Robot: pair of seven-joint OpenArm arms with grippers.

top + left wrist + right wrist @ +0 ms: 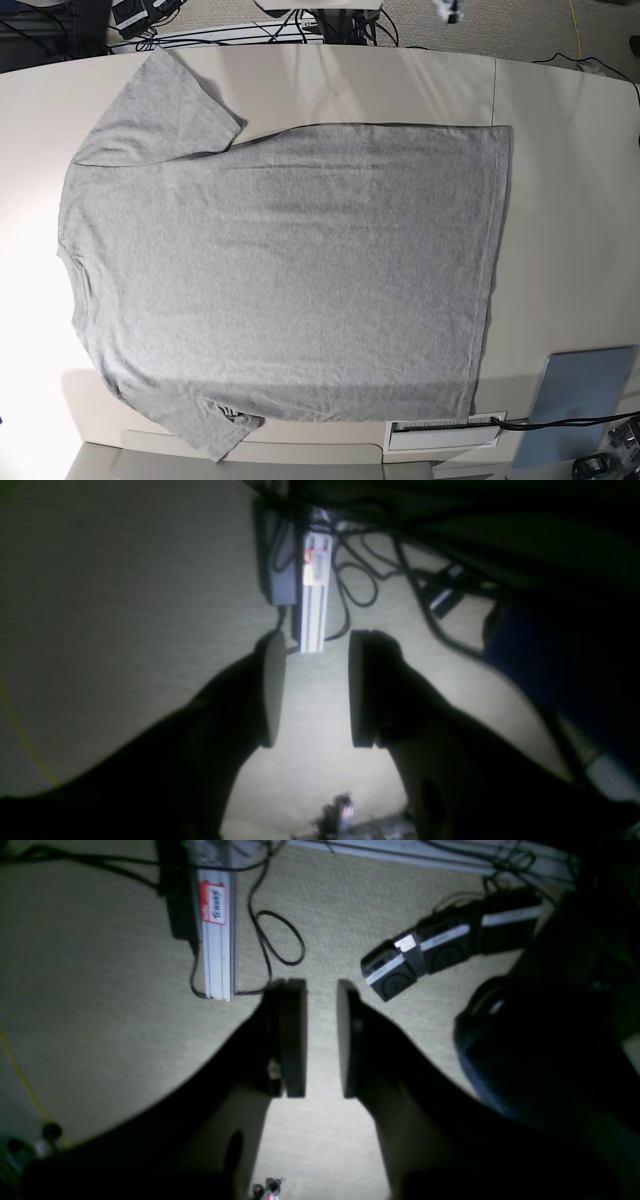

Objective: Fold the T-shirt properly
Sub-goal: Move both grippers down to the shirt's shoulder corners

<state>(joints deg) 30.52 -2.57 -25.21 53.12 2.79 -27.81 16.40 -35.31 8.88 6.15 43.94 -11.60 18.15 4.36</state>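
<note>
The heather-grey T-shirt [280, 270] lies spread flat on the white table [570, 200] in the base view, plain side up, with the collar at the left, the hem at the right and both sleeves out. No arm or gripper shows in the base view. In the left wrist view my left gripper [317, 690] is open and empty above beige carpet. In the right wrist view my right gripper [320, 1040] is open and empty with a narrower gap, also above carpet. The shirt shows in neither wrist view.
A grey-blue flat pad [585, 400] lies at the table's front right corner beside a white slotted part [445, 432]. On the floor are a white power strip [315, 595] [217, 935], loose black cables [277, 935] and black boxes [425, 960].
</note>
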